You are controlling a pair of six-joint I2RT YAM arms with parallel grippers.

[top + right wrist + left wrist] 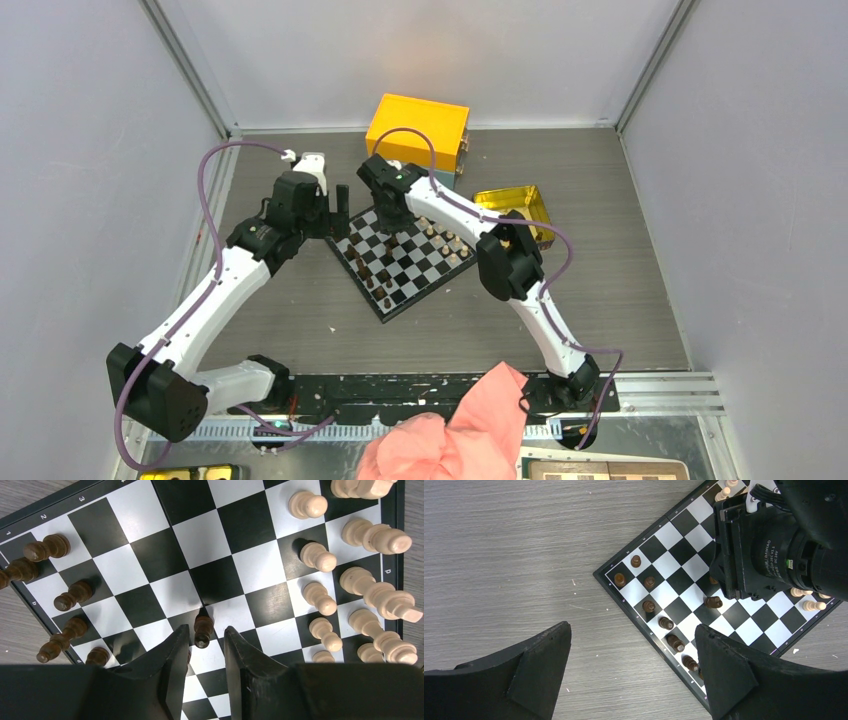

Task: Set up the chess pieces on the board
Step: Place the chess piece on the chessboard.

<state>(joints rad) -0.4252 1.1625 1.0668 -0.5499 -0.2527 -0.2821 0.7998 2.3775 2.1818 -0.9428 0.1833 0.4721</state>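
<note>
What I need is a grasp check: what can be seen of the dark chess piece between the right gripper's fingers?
The dark chess piece is a small, glossy, dark brown, pawn-like chessman, wood by its look, with a round head and narrow body. It seems upright near the middle of the board, apart from the other dark pieces along the edge. The right gripper straddles it, fingers close on both sides with slim gaps showing, so no contact is visible.

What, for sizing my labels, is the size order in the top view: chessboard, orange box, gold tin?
Largest: chessboard and orange box, too alike to rank.
Smallest: gold tin, clearly smaller.
</note>
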